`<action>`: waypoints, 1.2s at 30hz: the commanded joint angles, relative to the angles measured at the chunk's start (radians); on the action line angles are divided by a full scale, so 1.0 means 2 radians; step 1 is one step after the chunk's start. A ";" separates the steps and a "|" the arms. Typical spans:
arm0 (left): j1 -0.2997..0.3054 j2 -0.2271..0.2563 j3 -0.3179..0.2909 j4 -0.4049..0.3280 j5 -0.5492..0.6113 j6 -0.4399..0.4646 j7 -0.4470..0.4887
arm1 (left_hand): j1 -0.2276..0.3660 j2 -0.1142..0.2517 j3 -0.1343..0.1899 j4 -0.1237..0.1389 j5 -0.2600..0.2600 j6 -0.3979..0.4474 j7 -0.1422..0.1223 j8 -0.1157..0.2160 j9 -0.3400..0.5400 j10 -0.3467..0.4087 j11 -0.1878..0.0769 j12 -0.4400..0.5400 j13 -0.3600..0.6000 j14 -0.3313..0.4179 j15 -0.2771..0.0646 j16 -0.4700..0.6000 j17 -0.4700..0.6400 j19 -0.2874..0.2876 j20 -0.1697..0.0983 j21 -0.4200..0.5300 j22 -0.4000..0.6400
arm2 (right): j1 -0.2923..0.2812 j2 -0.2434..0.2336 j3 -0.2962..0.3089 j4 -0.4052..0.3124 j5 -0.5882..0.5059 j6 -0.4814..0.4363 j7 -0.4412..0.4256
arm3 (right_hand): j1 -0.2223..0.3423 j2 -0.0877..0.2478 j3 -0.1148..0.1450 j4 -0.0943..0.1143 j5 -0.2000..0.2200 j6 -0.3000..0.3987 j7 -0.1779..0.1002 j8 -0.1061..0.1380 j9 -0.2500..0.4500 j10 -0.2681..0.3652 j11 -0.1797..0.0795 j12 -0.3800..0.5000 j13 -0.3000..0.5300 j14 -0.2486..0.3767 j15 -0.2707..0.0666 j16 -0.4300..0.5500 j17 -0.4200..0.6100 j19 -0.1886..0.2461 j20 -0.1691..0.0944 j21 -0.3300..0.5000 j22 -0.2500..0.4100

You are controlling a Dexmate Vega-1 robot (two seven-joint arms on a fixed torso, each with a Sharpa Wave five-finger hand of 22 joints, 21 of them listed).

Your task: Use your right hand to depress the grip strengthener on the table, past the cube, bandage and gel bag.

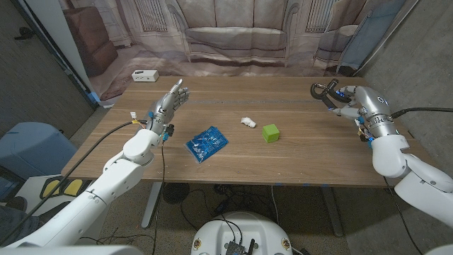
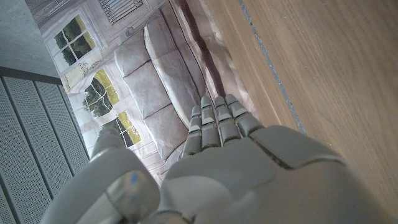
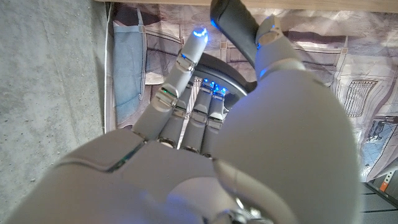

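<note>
At the table's far right corner my right hand grips the grip strengthener, a black-handled tool with a metal coil. In the right wrist view the fingers curl around one black handle, and the other sticks out past the thumb. A green cube stands mid-table, with a small white bandage just to its left and a blue gel bag further left. My left hand is raised over the left side, fingers straight and holding nothing.
A small white box lies at the table's far left corner. The wooden table has bare wood between the cube and my right arm. A printed sofa backdrop hangs behind the table.
</note>
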 commanded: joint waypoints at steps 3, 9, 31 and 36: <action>-0.004 0.000 0.002 0.000 0.002 0.003 0.000 | 0.002 0.003 0.003 0.000 -0.002 0.004 -0.002 -0.001 0.001 0.005 0.001 -0.002 0.001 0.004 0.000 -0.001 0.002 0.002 -0.002 -0.001 0.003 | 0.006 0.008 -0.001 0.008 -0.002 0.016 0.001 | 0.106 0.118 0.007 0.008 0.003 0.031 0.000 0.003 0.003 0.025 0.011 0.007 0.001 0.191 -0.133 -0.006 -0.007 0.012 0.001 0.016 0.002; -0.005 -0.001 0.003 0.000 0.002 0.004 0.000 | 0.002 0.003 0.003 0.000 -0.002 0.004 -0.002 -0.001 0.001 0.005 0.001 -0.002 0.001 0.003 0.000 -0.002 0.002 0.003 -0.002 -0.001 0.003 | 0.008 0.010 -0.002 0.011 -0.002 0.018 0.001 | 0.108 0.123 0.007 0.008 0.003 0.038 0.003 0.002 0.003 0.033 0.015 0.006 0.000 0.205 -0.132 -0.006 -0.009 0.016 -0.001 0.023 0.001; -0.014 -0.004 0.007 0.009 0.002 0.005 -0.004 | 0.002 0.003 0.003 0.000 -0.002 0.004 -0.001 -0.001 0.001 0.005 0.000 -0.002 0.001 0.004 0.000 -0.002 0.002 0.002 -0.001 -0.001 0.003 | 0.013 0.015 -0.005 0.015 0.004 0.024 0.003 | 0.109 0.123 0.001 0.009 0.000 0.070 -0.001 0.004 0.004 0.057 0.019 0.016 0.016 0.255 -0.132 0.006 0.011 0.022 -0.004 0.049 0.002; -0.018 -0.005 0.009 0.012 0.001 0.005 -0.006 | 0.002 0.003 0.003 0.000 -0.002 0.004 -0.001 -0.001 0.001 0.005 -0.001 -0.002 0.001 0.004 0.000 -0.002 0.002 0.003 -0.001 -0.001 0.003 | 0.015 0.017 -0.008 0.016 0.003 0.023 0.000 | 0.111 0.122 -0.002 0.008 -0.001 0.072 -0.002 0.002 0.004 0.056 0.020 0.021 0.025 0.261 -0.131 0.010 0.020 0.019 -0.005 0.054 0.003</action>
